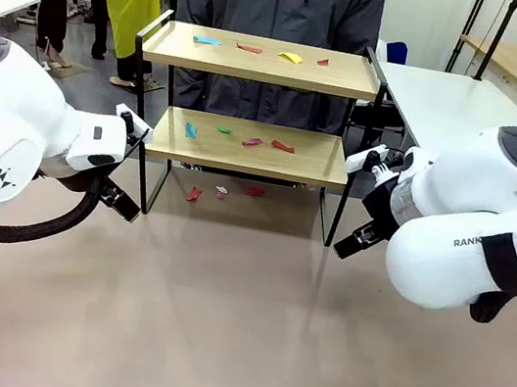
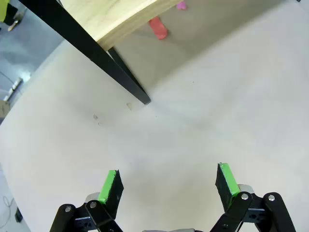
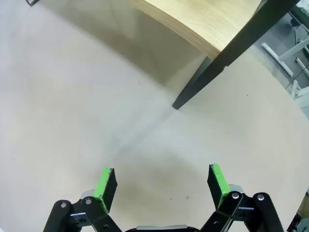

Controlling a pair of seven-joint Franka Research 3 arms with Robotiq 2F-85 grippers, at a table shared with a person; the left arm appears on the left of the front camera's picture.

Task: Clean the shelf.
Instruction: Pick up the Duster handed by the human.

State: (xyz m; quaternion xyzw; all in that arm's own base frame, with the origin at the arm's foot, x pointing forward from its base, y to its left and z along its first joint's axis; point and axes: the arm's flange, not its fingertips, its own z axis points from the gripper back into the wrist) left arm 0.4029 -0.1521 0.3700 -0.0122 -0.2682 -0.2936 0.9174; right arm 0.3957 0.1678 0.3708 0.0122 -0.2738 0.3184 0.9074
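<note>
The shelf (image 1: 244,158), a two-tier rack of light wooden boards on a thin black frame, stands at the table's far side. Several small coloured paper scraps lie on its top board (image 1: 262,52), on its lower board (image 1: 248,139) and on the table beneath it (image 1: 224,191). My left gripper (image 1: 124,203) hovers by the rack's front left leg (image 2: 126,80), open and empty, green pads (image 2: 110,186) wide apart. My right gripper (image 1: 347,246) hangs by the front right leg (image 3: 203,79), also open with nothing between its fingers (image 3: 218,181).
A person in a dark jacket (image 1: 280,4) stands right behind the rack. White tables (image 1: 452,102) flank it at the right and far left. The beige tabletop (image 1: 236,329) spreads out in front of the rack. A red scrap (image 2: 157,28) lies under the lower board.
</note>
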